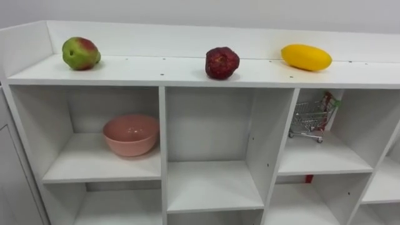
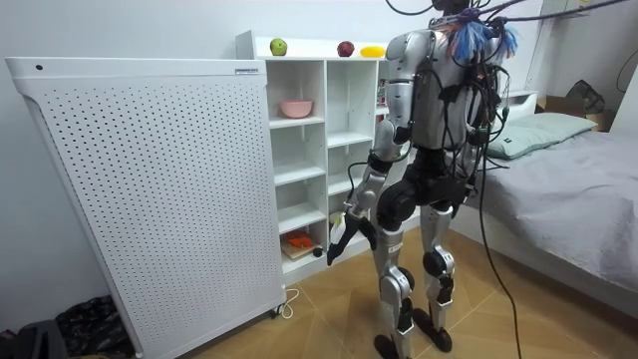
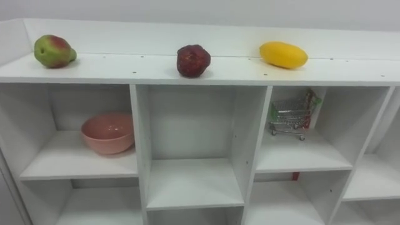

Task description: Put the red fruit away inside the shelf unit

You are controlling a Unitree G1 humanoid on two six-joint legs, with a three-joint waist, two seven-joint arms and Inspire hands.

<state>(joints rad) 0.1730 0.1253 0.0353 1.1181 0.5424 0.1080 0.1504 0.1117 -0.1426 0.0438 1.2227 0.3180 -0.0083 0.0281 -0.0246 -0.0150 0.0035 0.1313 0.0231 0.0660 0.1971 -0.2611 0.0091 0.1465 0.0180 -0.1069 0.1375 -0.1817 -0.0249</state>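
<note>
Three fruits lie on the top board (image 1: 156, 74) of the white closet. A green and red fruit (image 1: 80, 53) sits at the left, a dark red fruit (image 1: 222, 62) in the middle, and a yellow fruit (image 1: 305, 57) at the right. In the room view I stand close in front of the closet (image 2: 309, 150), facing it. My left hand (image 2: 339, 237) hangs low beside my thigh, level with the lower shelves, with relaxed fingers and nothing in it.
A pink bowl (image 1: 130, 134) stands in the upper left compartment and a small toy shopping cart (image 1: 310, 117) in the upper right one. The upper middle compartment holds nothing. A tall white perforated panel (image 2: 150, 189) flanks the closet, and a bed (image 2: 578, 170) lies to my right.
</note>
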